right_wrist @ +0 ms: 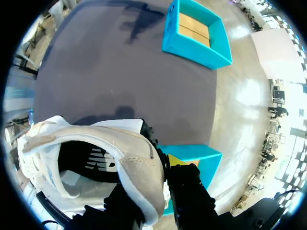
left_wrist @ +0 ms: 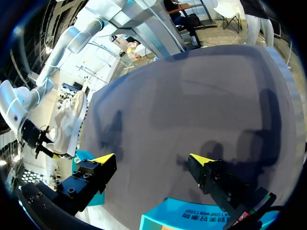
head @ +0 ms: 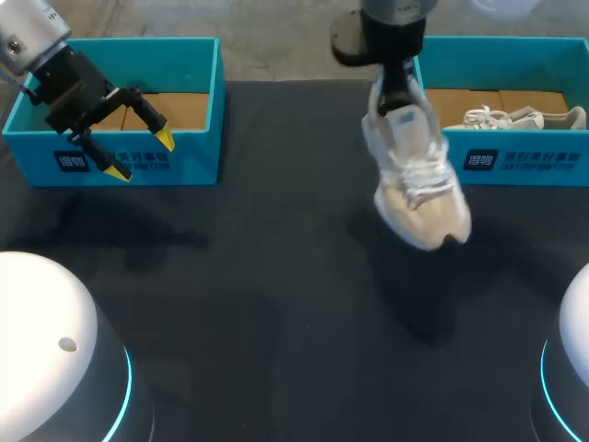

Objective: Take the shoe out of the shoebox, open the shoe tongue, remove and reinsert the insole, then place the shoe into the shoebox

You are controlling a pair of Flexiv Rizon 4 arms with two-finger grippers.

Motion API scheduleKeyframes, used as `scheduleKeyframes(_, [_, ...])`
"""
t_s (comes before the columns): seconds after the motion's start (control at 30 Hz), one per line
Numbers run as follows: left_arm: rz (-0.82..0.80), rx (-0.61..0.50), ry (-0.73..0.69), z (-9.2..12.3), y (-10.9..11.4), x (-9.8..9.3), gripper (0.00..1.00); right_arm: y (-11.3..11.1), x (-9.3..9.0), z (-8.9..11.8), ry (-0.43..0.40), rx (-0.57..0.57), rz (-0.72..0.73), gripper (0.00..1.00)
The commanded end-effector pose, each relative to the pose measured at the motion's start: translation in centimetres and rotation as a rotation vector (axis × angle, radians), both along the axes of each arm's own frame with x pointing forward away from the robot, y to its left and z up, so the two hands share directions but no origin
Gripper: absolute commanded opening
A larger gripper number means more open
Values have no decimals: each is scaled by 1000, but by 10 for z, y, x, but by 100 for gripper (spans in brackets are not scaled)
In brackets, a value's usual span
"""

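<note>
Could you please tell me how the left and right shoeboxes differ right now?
The right shoebox holds a white shoe; the left shoebox shows only brown floor where visible. The left gripper hangs open and empty at the left shoebox's front wall; the right gripper, beside the right shoebox, grips a second shoe above the table. Both are teal, open-topped, with white print in front.

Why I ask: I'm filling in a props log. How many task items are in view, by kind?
Turquoise cardboard shoeboxes: 2, left shoebox, right shoebox.
White-and-beige lace-up sneakers: 2, held sneaker in the right gripper, boxed sneaker in the right shoebox.
Total: 4.
</note>
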State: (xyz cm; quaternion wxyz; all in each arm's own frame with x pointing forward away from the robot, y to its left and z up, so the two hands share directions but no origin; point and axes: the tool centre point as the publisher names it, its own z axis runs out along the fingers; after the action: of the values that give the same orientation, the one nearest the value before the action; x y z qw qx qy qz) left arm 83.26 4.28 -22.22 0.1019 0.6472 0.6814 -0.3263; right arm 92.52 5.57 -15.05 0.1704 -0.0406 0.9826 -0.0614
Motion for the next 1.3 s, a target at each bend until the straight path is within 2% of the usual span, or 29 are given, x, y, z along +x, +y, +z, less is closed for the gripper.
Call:
scheduleKeyframes(0.03, [0,3,-2,0,0,-1,100,-32,25,12,0,11,21,0])
scheduleKeyframes(0.13, [0,3,-2,0,0,-1,100,-51,46,18,-8,17,27,0])
scheduleKeyframes(0.2, [0,3,-2,0,0,-1,100,-55,51,19,-9,20,29,0])
scheduleKeyframes(0.23, [0,3,-2,0,0,-1,100,-70,67,22,-17,23,33,0])
scheduleKeyframes(0.37, [0,3,-2,0,0,-1,100,-93,96,24,-20,24,38,0])
scheduleKeyframes(0.4, [0,3,-2,0,0,-1,100,-93,96,24,-20,24,38,0])
scheduleKeyframes(0.43, [0,3,-2,0,0,-1,100,-101,110,23,-12,14,35,0])
scheduleKeyframes(0.53, [0,3,-2,0,0,-1,100,-115,129,23,-13,3,31,0])
scheduleKeyframes(0.67, [0,3,-2,0,0,-1,100,-131,150,22,-15,9,34,0])
scheduleKeyframes(0.7, [0,3,-2,0,0,-1,100,-131,150,22,-15,9,34,0])
scheduleKeyframes(0.73, [0,3,-2,0,0,-1,100,-137,160,22,-17,4,38,0])
scheduleKeyframes(1.0, [0,3,-2,0,0,-1,100,-158,181,24,-10,-40,21,0])
scheduleKeyframes(1.3, [0,3,-2,0,0,-1,100,-158,181,24,-10,-40,21,0])
